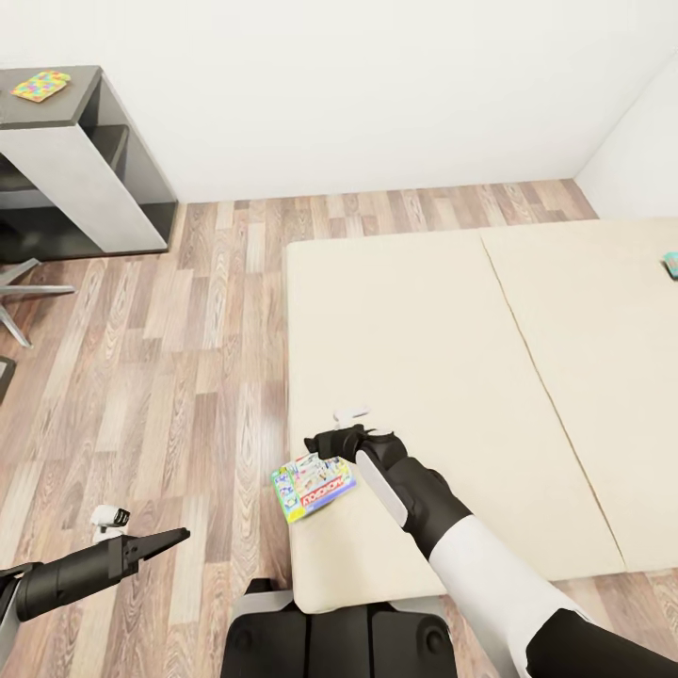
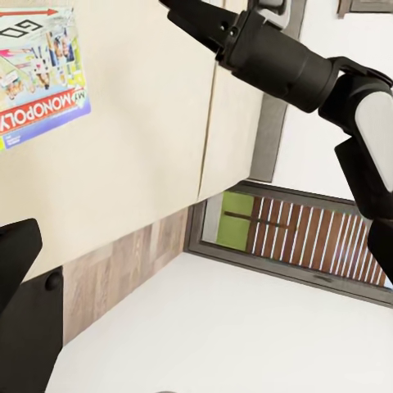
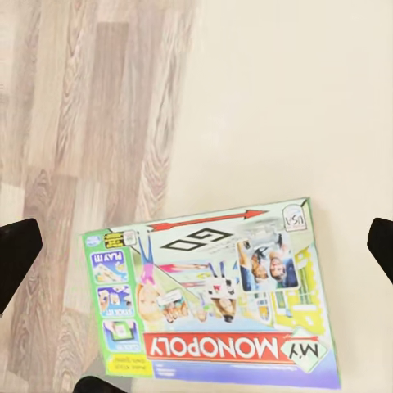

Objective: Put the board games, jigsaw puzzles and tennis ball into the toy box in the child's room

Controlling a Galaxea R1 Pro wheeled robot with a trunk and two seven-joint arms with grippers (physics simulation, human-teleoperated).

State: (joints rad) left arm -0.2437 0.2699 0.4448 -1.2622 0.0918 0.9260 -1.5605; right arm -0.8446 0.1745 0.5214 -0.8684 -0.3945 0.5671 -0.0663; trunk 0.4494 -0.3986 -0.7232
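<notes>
A white-and-green board game (image 1: 315, 485) lettered Monopoly lies flat on the bed (image 1: 424, 330), at the mattress's left edge near the foot. My right gripper (image 1: 325, 443) hovers just above it, open; in the right wrist view the board game (image 3: 217, 307) lies between and below the spread fingers (image 3: 16, 254). A smaller blue board game (image 1: 671, 265) lies at the bed's far right. A bright jigsaw puzzle (image 1: 40, 86) lies on the table (image 1: 80, 102) at the back left. My left gripper (image 1: 169, 539) hangs open over the floor, left of the bed. The toy box and tennis ball are out of view.
Wood floor (image 1: 188, 358) runs between the bed and the table. A chair's metal base (image 1: 24, 292) stands at the left edge. Dark shelves (image 1: 113, 141) sit under the table top. White walls close the back and right. My own base (image 1: 334, 640) is at the bed's foot.
</notes>
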